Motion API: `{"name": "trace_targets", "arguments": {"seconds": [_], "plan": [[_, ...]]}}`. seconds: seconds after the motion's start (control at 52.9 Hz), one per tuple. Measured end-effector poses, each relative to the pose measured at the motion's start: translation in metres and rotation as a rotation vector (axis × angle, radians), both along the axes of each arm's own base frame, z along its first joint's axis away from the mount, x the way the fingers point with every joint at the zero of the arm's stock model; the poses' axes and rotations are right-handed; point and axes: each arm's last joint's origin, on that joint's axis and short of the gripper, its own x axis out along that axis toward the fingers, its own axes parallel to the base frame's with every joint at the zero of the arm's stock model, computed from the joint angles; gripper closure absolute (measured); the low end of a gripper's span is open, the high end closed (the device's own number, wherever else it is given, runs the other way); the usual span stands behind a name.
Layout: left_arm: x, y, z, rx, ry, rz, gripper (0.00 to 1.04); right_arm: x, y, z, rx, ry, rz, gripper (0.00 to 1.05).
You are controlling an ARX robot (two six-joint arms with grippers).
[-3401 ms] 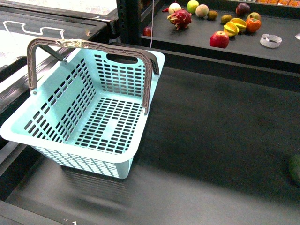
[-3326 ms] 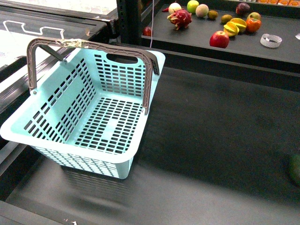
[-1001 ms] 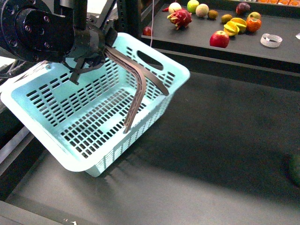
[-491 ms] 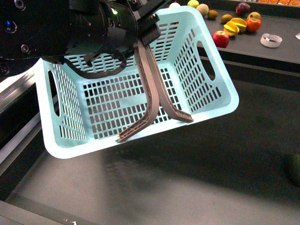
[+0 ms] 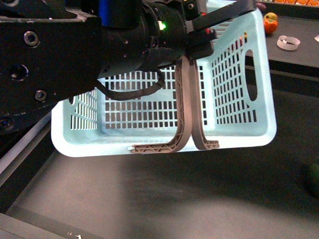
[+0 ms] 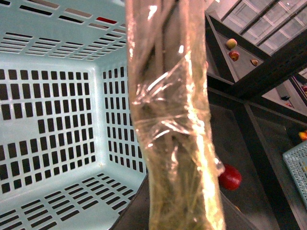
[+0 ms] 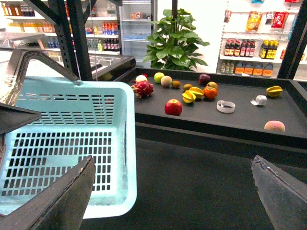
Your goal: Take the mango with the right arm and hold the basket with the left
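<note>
my left gripper (image 5: 198,36) pinches the basket's (image 5: 259,99) handles (image 5: 183,99), so holding looks done; my right gripper (image 7: 172,165), spread and empty, must next find the mango.

Dark tabletop (image 5: 199,204) fills the lower frame; a green round thing (image 5: 314,179) lies at its right edge; upper-right shelf (image 5: 306,25) carries an orange fruit (image 5: 270,23), a tape ring (image 5: 288,42).

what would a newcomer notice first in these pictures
The pale turquoise basket fills the front view, hanging tilted by its brown handles from the left gripper on the big black arm. Beyond it, on the dark shelf, lies a spread of fruit with a red apple; the right gripper is open and empty.
</note>
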Motion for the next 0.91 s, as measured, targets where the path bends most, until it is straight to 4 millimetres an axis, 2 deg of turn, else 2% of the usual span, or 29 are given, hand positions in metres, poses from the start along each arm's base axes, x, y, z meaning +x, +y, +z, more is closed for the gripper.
{"name": "trace_targets", "arguments": {"seconds": [0.283,0.718,0.907], "plan": [[-0.008,-0.01,0.005,0.0,-0.022,-0.044,0.98,0.0,0.0,0.0,0.0,0.0,0.0,0.08],[-0.008,-0.009,0.005,0.012,-0.029,-0.027,0.98,0.0,-0.001,-0.001,-0.009,0.032,-0.003,0.08],[-0.008,-0.01,0.005,0.012,-0.029,-0.033,0.98,0.022,-0.019,-0.001,-0.033,0.156,-0.009,0.08]]}}
